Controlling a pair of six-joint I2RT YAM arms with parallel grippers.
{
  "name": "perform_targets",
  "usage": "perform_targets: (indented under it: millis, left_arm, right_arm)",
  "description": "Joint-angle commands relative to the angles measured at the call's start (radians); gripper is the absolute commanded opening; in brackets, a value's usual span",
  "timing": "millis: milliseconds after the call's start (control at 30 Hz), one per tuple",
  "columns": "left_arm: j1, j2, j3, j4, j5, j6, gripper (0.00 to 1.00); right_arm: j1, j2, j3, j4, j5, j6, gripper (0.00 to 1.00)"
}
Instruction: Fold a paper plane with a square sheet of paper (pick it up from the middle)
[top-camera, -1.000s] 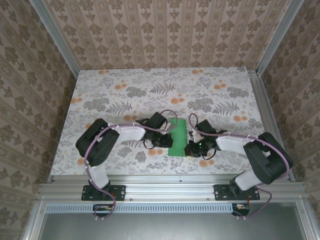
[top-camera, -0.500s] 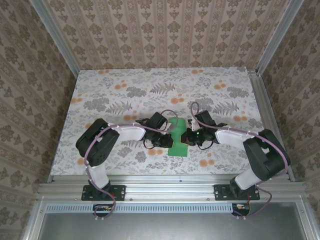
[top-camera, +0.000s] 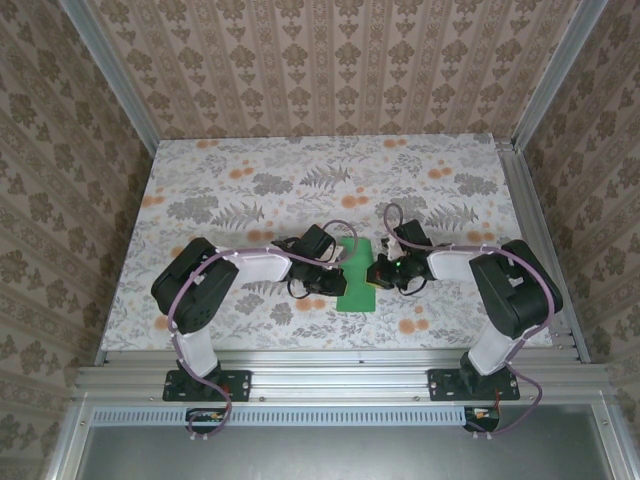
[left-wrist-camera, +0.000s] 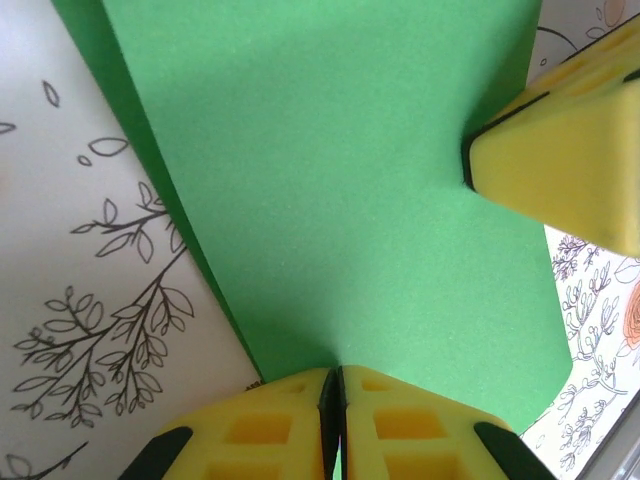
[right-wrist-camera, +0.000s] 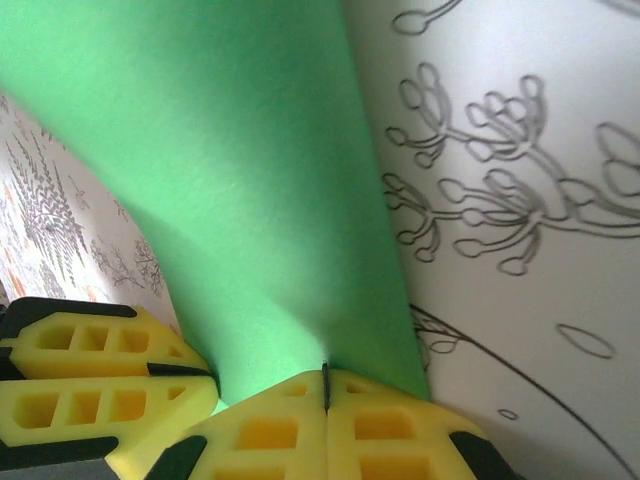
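At the middle of the surface (top-camera: 250, 180), toward its near edge, the top view has the paper (top-camera: 355, 298) as a narrow green strip running away from the arms. The left claw (top-camera: 338, 278) comes at it from the left and the right claw (top-camera: 376, 272) from the right, so the strip sits between the two. Both claws meet the paper about halfway along its length. Their fingers are too small and dark here to tell how they stand.

On the left wrist view, the left claw (left-wrist-camera: 335, 385) has its yellow pads (left-wrist-camera: 260, 430) pressed together at the bottom of the picture, pinching the near edge of the paper (left-wrist-camera: 330, 180). The green sheet spreads up and away from the pinch and bends gently. Its left border lifts off the leaf-printed surface (left-wrist-camera: 90, 280). The right claw's pads (left-wrist-camera: 565, 170) bite the opposite border at the upper right.

On the right wrist view, the right claw (right-wrist-camera: 325, 385) is likewise closed tight, with the paper's (right-wrist-camera: 220, 170) edge caught in the seam between its pads (right-wrist-camera: 390, 430). The sheet curves upward from there. The left claw's pads (right-wrist-camera: 100, 405) grip it at the lower left, just beside the right claw. Printed surface (right-wrist-camera: 520, 200) lies to the right.
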Motion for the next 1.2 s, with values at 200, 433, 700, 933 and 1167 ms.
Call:
perform_targets:
  millis: [200, 433, 700, 933, 1167]
  left_arm:
    - [-0.005, 0.087, -0.063, -0.152, -0.152, 0.044, 0.13]
    - [-0.005, 0.084, -0.061, -0.149, -0.147, 0.047, 0.13]
    - [-0.005, 0.068, -0.076, -0.151, -0.147, 0.054, 0.13]
    - [0.001, 0.060, -0.105, -0.144, -0.162, 0.047, 0.13]
    - [0.003, 0.063, -0.117, -0.139, -0.152, 0.052, 0.13]
  right_arm:
    - [-0.020, -0.150, -0.027, -0.006, 0.066, 0.034, 0.05]
    - [0.032, -0.042, 0.029, 0.109, 0.012, 0.096, 0.06]
    - [0.019, 0.065, 0.092, 0.063, 0.101, 0.030, 0.05]
    - [-0.049, 0.106, 0.081, 0.025, 0.171, -0.022, 0.04]
    - [-0.100, 0.105, 0.071, 0.037, 0.181, -0.032, 0.04]
